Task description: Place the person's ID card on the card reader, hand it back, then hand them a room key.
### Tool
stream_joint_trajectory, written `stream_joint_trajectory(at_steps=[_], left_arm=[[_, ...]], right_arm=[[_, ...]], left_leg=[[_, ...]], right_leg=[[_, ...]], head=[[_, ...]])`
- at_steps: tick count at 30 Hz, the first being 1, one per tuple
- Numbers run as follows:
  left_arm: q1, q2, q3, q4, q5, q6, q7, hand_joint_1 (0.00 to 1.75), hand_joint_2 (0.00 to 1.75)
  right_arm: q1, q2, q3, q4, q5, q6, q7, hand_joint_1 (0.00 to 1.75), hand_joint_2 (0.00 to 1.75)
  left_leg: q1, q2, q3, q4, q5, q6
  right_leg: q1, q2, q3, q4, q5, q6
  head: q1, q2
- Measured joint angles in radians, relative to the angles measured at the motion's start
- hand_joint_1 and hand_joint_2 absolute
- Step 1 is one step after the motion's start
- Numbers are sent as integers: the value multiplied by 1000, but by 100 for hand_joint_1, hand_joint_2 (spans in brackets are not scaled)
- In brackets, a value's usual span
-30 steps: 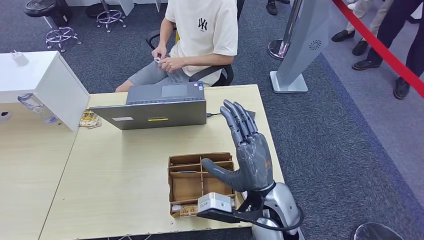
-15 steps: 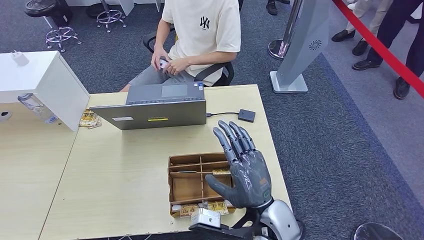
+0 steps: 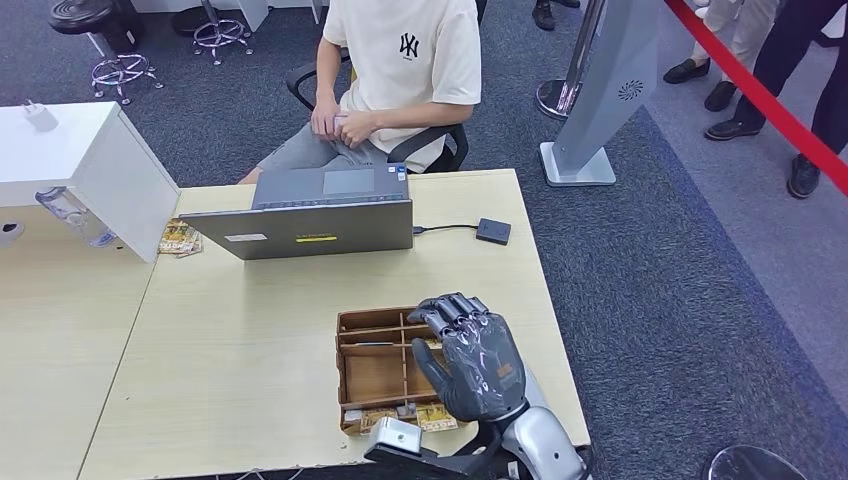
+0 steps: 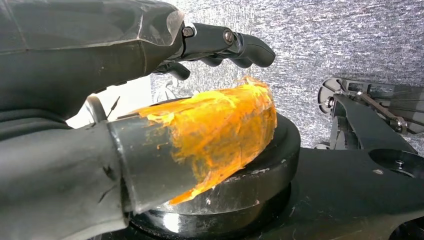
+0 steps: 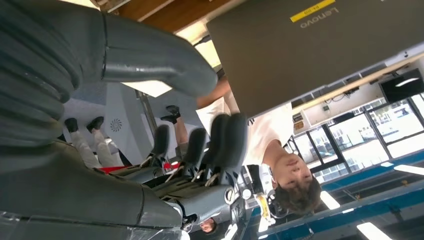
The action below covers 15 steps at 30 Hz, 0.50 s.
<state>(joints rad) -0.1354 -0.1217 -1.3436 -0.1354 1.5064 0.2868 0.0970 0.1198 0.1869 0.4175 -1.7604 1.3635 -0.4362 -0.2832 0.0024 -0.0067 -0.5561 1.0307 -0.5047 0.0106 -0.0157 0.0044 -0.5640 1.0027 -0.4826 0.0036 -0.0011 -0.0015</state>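
Over the brown divided tray (image 3: 380,325), at about five o'clock on the table (image 3: 250,330), the right hand (image 3: 470,358) hangs with its fingers (image 3: 447,310) curled down toward the back compartments and nothing visibly between them. It reads as closing on nothing rather than gripping.

The tray's front strip, toward six o'clock, holds small flat patterned pieces (image 3: 436,414) that are probably the room keys, though they are too small to be sure. A key card of that sort should be light, stiff, thin and smooth. It would lie flat and slip under a fingertip, so the sensible hold is a pinch on one raised edge, thumb on one face and a finger on the other, not a squeeze from above.

Farther out, at twelve o'clock, stands the grey laptop (image 3: 315,215), with the small dark card reader (image 3: 493,231) on its cable at one o'clock. Beyond the table sits the person (image 3: 400,70), hands together in the lap; whether the ID card is in them I cannot tell.

From the head view comes the layout of tray, reader and person. The right wrist view adds the curled fingers (image 5: 220,142) from behind, with no card against them. The left wrist view gives the left hand (image 4: 165,65) hanging by the robot's side, fingers apart, holding nothing.
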Motion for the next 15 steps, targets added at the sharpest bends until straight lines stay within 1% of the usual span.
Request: stream_joint_trajectory(at_steps=[2,6,7,8,10,14,15], left_arm=[[0,0,3,0,0,0,-1,0,0],[0,0,6,0,0,1,-2,0,0],[0,0,7,0,0,1,-2,0,0],[0,0,8,0,0,1,-2,0,0],[1,0,13,0,0,1,-2,0,0],[1,0,20,0,0,1,-4,0,0],[1,0,21,0,0,1,-5,0,0]], right_arm=[[-1,-5,6,15,7,0,10,111,175],[-2,-14,15,47,20,-2,33,93,175],[-2,-16,16,55,24,-2,38,93,175],[-2,-17,17,63,29,-3,44,92,175],[-2,-20,19,81,38,-7,57,97,175],[-3,-25,19,110,46,-16,74,118,175],[-3,-26,19,117,47,-17,78,117,175]], left_leg=[[0,0,0,0,0,0],[0,0,0,0,0,0],[0,0,0,0,0,0],[0,0,0,0,0,0],[0,0,0,0,0,0],[0,0,0,0,0,0],[0,0,0,0,0,0]], right_leg=[[0,0,0,0,0,0],[0,0,0,0,0,0],[0,0,0,0,0,0],[0,0,0,0,0,0],[0,0,0,0,0,0],[0,0,0,0,0,0],[0,0,0,0,0,0]], head=[[0,0],[0,0],[0,0],[0,0],[0,0],[0,0],[0,0]])
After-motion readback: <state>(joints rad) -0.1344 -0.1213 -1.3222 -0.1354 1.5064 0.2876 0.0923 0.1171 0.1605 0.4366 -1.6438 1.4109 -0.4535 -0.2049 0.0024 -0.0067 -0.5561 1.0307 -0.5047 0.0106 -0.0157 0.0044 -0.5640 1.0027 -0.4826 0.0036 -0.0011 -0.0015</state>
